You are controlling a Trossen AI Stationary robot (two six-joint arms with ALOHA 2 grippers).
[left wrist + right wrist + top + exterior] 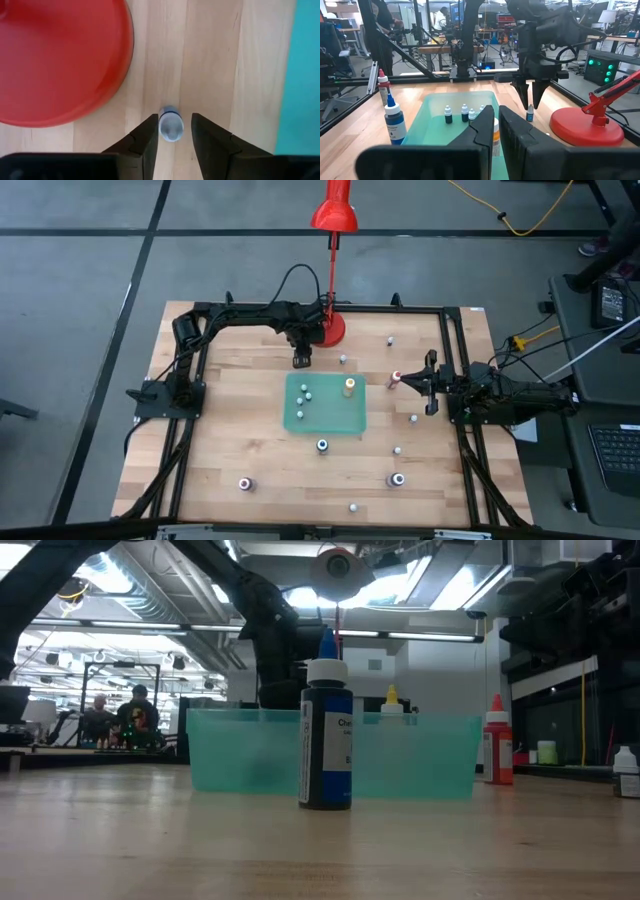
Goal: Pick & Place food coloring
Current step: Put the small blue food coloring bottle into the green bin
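Observation:
My left gripper (173,120) is open and points down next to the red lamp base (60,60). Its fingers stand on either side of a tiny food coloring bottle (171,125) with a pale blue cap, upright on the wood. In the right wrist view the left gripper's fingertips are at that bottle's cap, on either side of it. Several small bottles (305,398) and a yellow-capped one (349,385) stand in the green tray (340,420). My right gripper (408,378) waits right of the tray, raised, with only a slit between its fingers. A red-capped bottle (396,377) stands at its tips.
More bottles stand scattered on the table: a dark blue one (326,735) near the tray's near side, a red one (497,745) to its right, and others near the near edge (397,479) (244,483). The lamp's pole (331,270) rises beside my left arm. Bare wood lies left of the tray.

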